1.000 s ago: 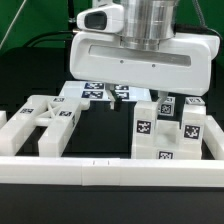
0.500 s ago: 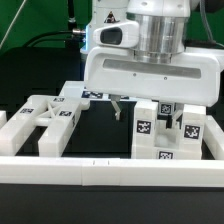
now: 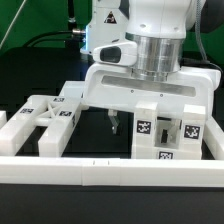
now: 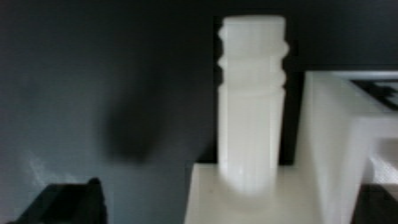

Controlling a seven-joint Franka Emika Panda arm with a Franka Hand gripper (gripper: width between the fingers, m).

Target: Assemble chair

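The chair lies in loose white tagged pieces. The X-braced frame (image 3: 45,120) lies at the exterior view's left. Blocky tagged pieces (image 3: 162,135) stand at the right. My gripper (image 3: 136,118) hangs low over the blocky pieces, and one dark finger (image 3: 112,122) shows just above the table. In the wrist view a ridged white leg bar (image 4: 253,90) rises from a white block (image 4: 249,205), between my gripper's (image 4: 228,200) wide-apart jaws. One dark fingertip (image 4: 71,202) stands well clear of the bar. The jaws are open and nothing is held.
A long plain white rail (image 3: 110,166) runs along the front edge. Side rails (image 3: 8,132) close in the work area. Another white block (image 4: 352,130) stands close beside the leg bar. Dark table surface (image 3: 95,130) shows between the frame and the blocks.
The jaws have spread from partly open to wide open. The hand has come down lower over the parts and shifted a little toward the exterior view's right.
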